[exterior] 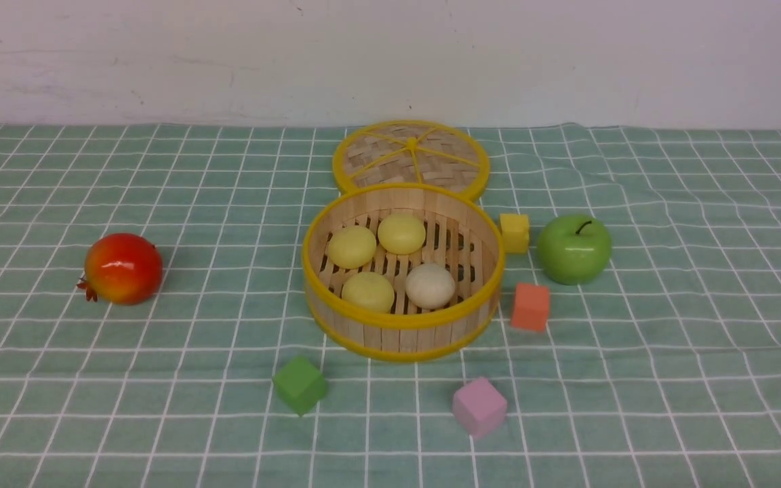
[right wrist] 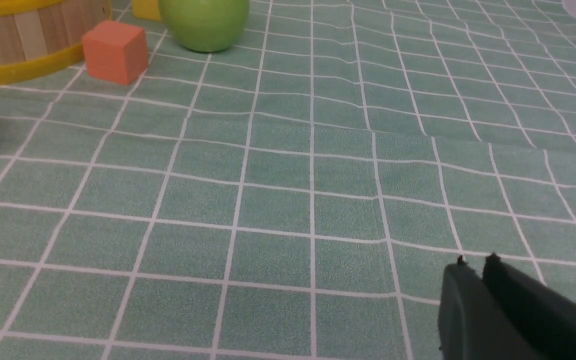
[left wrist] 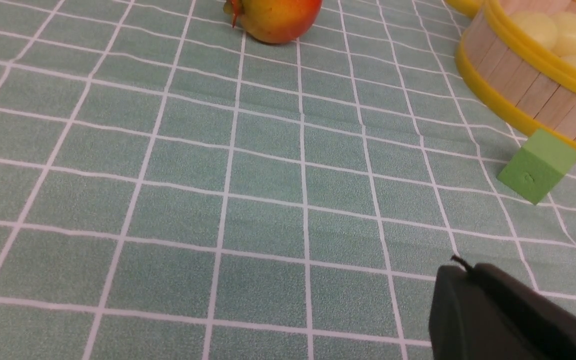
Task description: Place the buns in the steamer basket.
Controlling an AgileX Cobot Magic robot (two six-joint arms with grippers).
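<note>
Buns (exterior: 401, 234) inside steamer basket (exterior: 401, 325), both grippers closed, empty, well apart.

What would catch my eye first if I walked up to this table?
Probably the round bamboo steamer basket in the middle of the green checked cloth, holding four buns: three pale yellow, one off-white. Its woven lid lies flat just behind it. A red pomegranate sits far to its left, and a green apple to its right.
</note>
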